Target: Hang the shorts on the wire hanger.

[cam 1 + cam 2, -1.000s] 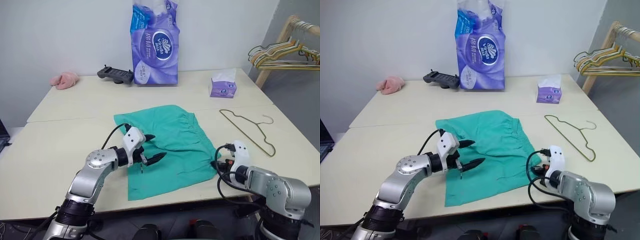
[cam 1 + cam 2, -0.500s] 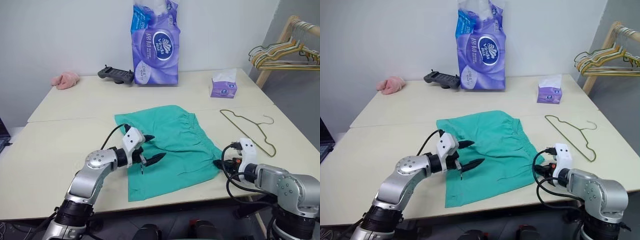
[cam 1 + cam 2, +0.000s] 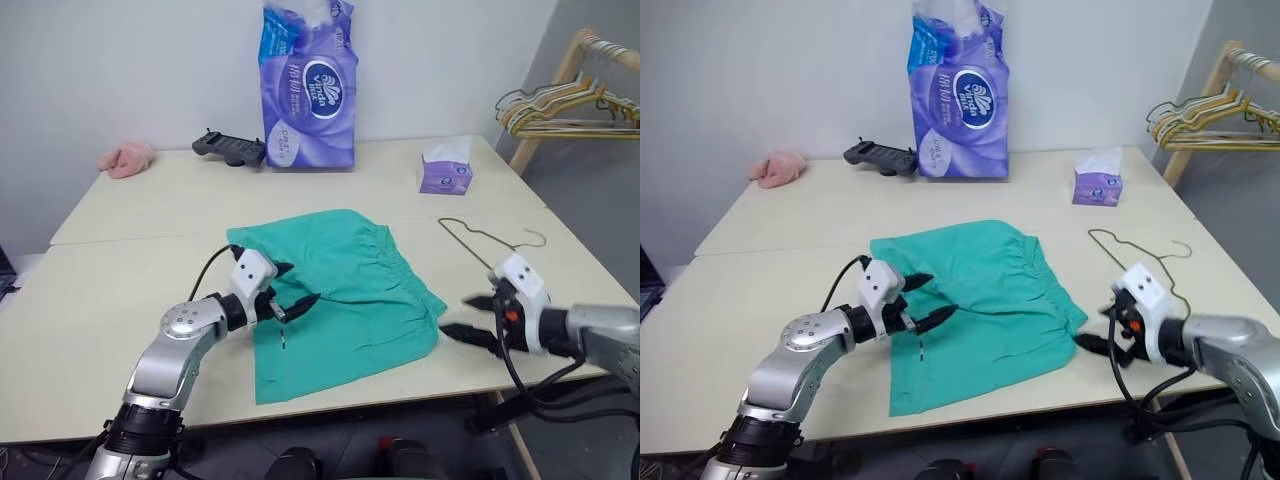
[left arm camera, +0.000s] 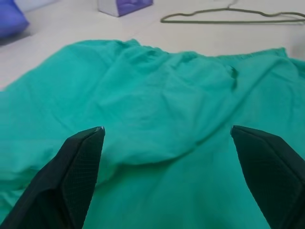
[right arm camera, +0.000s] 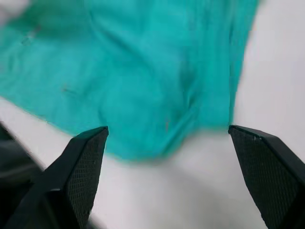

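Observation:
The teal-green shorts (image 3: 340,290) lie flat in the middle of the table, waistband toward the far right. The thin olive wire hanger (image 3: 492,252) lies flat to their right, apart from them. My left gripper (image 3: 300,284) hovers over the shorts' left part, open, with nothing between its fingers. In the left wrist view, the shorts (image 4: 162,109) spread beneath its fingers (image 4: 78,167). My right gripper (image 3: 458,314) is open just off the shorts' near right corner, raised above the table near its front edge. In the right wrist view, that corner of the shorts (image 5: 133,71) lies ahead of it.
A purple toilet-paper pack (image 3: 310,85), a black controller (image 3: 230,148) and a small pink cloth (image 3: 127,158) sit along the back. A purple tissue box (image 3: 445,170) stands at the back right. A wooden rack with several hangers (image 3: 565,105) stands beyond the table's right side.
My right gripper, shut beside the shorts' near right corner a second ago, has opened, rolled, risen and shifted right. The left gripper has stayed open in nearly the same place.

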{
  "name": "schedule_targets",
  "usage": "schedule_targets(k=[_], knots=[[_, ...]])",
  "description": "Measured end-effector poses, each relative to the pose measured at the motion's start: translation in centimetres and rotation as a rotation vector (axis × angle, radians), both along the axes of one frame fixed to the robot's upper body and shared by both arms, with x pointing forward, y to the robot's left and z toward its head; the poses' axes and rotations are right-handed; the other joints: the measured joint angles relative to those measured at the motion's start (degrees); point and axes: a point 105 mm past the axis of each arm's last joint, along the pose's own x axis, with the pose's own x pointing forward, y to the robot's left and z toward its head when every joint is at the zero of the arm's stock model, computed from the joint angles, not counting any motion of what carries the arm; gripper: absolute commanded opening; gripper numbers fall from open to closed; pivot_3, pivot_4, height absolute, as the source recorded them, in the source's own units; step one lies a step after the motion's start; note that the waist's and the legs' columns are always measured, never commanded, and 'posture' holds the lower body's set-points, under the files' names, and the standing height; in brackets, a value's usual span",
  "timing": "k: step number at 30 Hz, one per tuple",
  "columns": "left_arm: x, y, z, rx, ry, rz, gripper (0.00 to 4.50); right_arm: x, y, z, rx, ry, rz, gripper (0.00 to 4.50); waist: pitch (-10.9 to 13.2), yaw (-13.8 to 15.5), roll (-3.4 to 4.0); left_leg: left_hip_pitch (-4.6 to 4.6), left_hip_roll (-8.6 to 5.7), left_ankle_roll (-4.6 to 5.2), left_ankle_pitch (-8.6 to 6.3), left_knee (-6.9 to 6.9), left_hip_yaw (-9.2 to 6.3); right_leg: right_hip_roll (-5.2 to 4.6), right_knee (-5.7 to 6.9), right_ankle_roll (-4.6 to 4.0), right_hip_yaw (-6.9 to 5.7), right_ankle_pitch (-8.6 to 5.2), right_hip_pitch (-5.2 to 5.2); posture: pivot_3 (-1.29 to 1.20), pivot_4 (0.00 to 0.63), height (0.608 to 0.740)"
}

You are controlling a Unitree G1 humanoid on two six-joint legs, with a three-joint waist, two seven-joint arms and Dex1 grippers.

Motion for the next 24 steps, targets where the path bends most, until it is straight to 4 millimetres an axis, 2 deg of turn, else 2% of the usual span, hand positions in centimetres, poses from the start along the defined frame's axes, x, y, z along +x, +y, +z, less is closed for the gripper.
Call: schedule_targets(k=[3, 5, 13, 18, 24], knots=[[-1.2, 1.0, -1.1, 0.023, 0.055, -0.009, 4.50, 2.2, 2.5, 1.9, 0.044, -0.183, 0.084, 4.30, 0.09, -0.54, -0.04, -0.02, 0.00, -0.05, 0.00, 0.00, 0.00, -0.01, 0.01, -0.03, 0.05, 0.01, -0.05, 0.03, 0.065, 0.740], [-2.0, 2.0, -1.5, 0.051, 0.094, -0.023, 4.50, 3.1, 3.9, 2.4, 0.071, -0.243, 0.126, 4.30, 0.14, -0.45, -0.10, -0.05, 0.00, -0.07, 0.00, 0.01, -0.05, -0.02, 0.00, -0.14, 0.03, 0.08, -0.07, 0.04, 0.068, 0.740], [-5.5, 6.7, -2.6, 0.052, 0.298, 0.017, 4.50, 4.5, 4.7, 1.3, 0.074, -0.266, 0.141, 4.30, 0.38, 0.73, 0.08, -0.08, -0.12, -0.03, -0.04, 0.02, -0.01, -0.16, -0.12, -0.32, 0.05, 0.19, -0.06, 0.05, 0.071, 0.740], [-6.1, 6.9, -3.3, 0.061, 0.330, 0.025, 4.50, 4.5, 5.2, 1.3, 0.097, -0.268, 0.146, 4.30, 0.48, 0.81, 0.13, -0.07, -0.09, -0.03, -0.04, 0.01, -0.07, -0.15, -0.09, -0.32, -0.01, 0.19, -0.04, 0.05, 0.072, 0.740], [-4.6, 5.5, -3.7, 0.044, 0.298, 0.033, 4.50, 4.5, 5.6, 1.3, 0.102, -0.268, 0.151, 4.30, 0.49, 0.77, 0.17, -0.07, -0.11, -0.04, -0.03, 0.02, -0.04, -0.16, -0.08, -0.34, 0.01, 0.21, -0.04, 0.03, 0.062, 0.740]])
